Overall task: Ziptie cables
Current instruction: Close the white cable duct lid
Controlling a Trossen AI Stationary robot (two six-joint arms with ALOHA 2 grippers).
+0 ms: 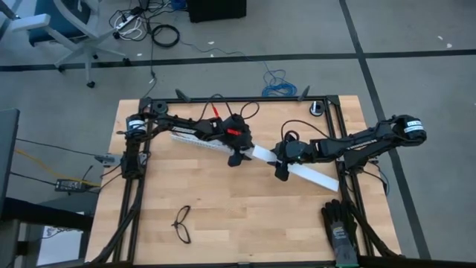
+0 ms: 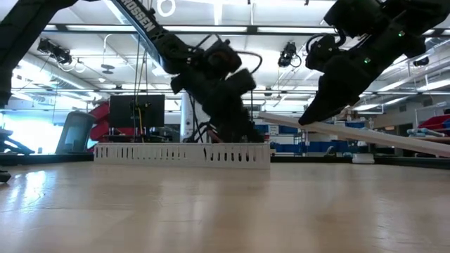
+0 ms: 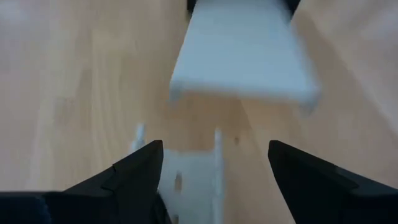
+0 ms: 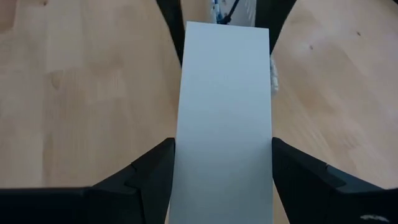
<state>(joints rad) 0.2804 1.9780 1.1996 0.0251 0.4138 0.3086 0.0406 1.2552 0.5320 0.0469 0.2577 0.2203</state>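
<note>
A white slotted cable duct (image 1: 197, 140) lies on the table's far left part. My left gripper (image 1: 238, 155) is open over its right end (image 3: 186, 180), one finger on each side of it; whether either finger touches it, I cannot tell. My right gripper (image 1: 282, 170) is shut on a wide flat white strip (image 1: 312, 177), which runs from the duct's end toward the table's right edge. A bit of thin blue wire (image 4: 219, 11), perhaps the cables, shows past the strip's far end. The ziptie is out of view. My right gripper pinches the strip's two long edges (image 4: 181, 149) between its fingers, nearer the end that faces the duct. The fingers slant down from the table's right and lie roughly along the strip. The strip (image 2: 394, 139) is held above the table, tilted, with its duct-side end highest.
Black thin-framed glasses (image 1: 182, 223) lie near the front edge on the left. A black glove (image 1: 342, 223) sits at the front right corner. The table has a black frame (image 1: 245, 100) round it. Bare wood lies between the duct and the glasses.
</note>
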